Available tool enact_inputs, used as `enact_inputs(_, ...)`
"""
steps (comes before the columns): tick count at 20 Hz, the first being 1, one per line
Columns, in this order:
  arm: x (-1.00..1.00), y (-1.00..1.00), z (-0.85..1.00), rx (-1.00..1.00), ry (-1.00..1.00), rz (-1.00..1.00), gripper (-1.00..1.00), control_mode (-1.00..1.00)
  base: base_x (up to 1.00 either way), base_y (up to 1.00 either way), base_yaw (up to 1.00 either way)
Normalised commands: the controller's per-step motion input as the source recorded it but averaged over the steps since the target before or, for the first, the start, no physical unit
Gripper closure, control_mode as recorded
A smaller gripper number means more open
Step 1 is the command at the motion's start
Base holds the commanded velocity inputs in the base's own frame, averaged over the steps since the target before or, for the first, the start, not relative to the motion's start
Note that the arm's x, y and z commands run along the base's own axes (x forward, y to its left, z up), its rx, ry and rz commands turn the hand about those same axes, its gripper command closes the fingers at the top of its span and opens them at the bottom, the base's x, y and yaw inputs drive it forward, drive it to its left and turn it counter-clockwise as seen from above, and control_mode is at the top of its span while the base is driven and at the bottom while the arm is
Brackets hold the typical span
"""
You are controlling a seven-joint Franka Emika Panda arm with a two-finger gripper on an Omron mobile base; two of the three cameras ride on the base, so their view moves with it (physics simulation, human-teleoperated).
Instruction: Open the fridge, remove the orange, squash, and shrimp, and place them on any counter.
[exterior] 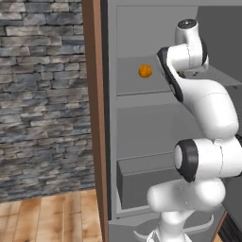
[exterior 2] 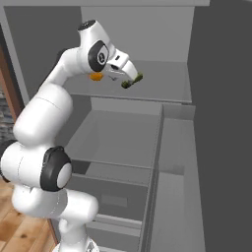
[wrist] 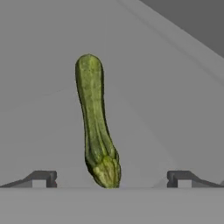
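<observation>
Fridge [exterior 2: 216, 147] open. End effector [wrist: 111, 178] inside at upper shelf [exterior 2: 162, 83], fingers spread wide, gripping nothing. Squash [wrist: 95, 122] lies on the shelf between the fingertips, stem end nearest the hand. Orange [exterior: 145, 71] rests on the same shelf, to the squash's left.

My arm [exterior: 208, 104] is glossy white, built of rounded segments. Dark bands ring my joints. My two fingertips [wrist: 41, 178] are small and dark.
</observation>
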Motion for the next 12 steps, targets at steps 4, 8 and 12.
enact_inputs(4, 0.46, -0.15, 0.00, 0.00, 0.01, -0.08, -1.00, -1.00, 0.00, 0.00, 0.00)
enact_inputs(8, 0.42, -0.19, -0.14, 0.00, 0.00, -0.09, -1.00, -1.00, 0.00, 0.00, 0.00)
enact_inputs(12, 0.24, -0.21, -0.38, 0.04, 0.00, -0.08, -1.00, -1.00, 0.00, 0.00, 0.00)
